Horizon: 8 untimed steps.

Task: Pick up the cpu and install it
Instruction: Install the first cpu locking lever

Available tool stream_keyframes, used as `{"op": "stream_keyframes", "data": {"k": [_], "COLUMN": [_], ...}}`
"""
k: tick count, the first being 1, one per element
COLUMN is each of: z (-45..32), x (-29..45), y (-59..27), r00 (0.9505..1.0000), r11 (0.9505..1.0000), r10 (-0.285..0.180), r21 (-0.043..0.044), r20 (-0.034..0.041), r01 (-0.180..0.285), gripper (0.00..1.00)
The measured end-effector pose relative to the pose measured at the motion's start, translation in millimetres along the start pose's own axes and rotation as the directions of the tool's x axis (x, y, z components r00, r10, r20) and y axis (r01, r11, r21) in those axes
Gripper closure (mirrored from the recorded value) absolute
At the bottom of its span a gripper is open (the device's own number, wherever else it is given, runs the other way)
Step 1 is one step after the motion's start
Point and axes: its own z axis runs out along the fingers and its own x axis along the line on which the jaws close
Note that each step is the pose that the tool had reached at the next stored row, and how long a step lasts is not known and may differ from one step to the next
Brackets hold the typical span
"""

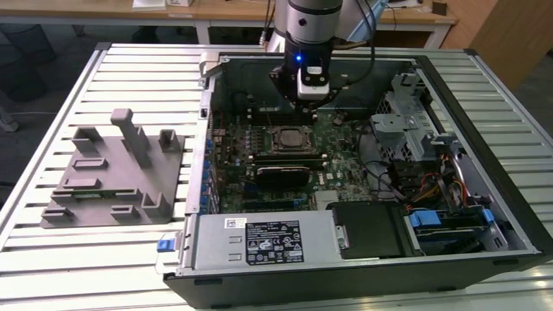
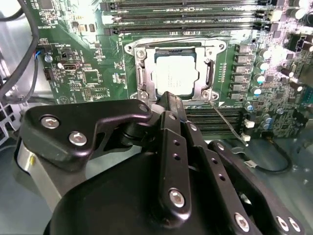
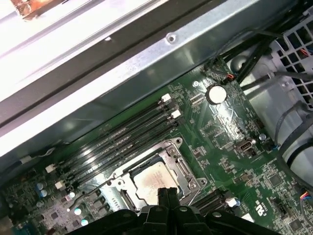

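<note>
- The gripper (image 2: 168,100) has its fingers pressed together with nothing between them, tips poised above the socket
- The cpu (image 2: 175,74) lies flat inside the socket frame (image 2: 142,78), metal top up, apparently seated already
- The motherboard (image 1: 285,162) lies within the open computer case (image 1: 484,188); memory slots (image 3: 122,139) beside the socket and case walls crowd the arm's room

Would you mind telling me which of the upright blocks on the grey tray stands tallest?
The block at the far edge of the grey tray in the exterior view: it rises above the others, which are all shorter.
</note>
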Motion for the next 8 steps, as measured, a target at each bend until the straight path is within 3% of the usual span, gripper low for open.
{"op": "stream_keyframes", "data": {"k": [4, 8], "z": [0.3, 0.7], "x": [0.7, 0.8], "y": [-0.5, -0.5], "r00": [0.9987, 0.9922], "r11": [0.9987, 0.9922], "r10": [-0.051, -0.124], "r21": [-0.0003, -0.0012], "r20": [-0.0012, -0.0029], "r01": [0.051, 0.124], "gripper": [0.89, 0.89]}}
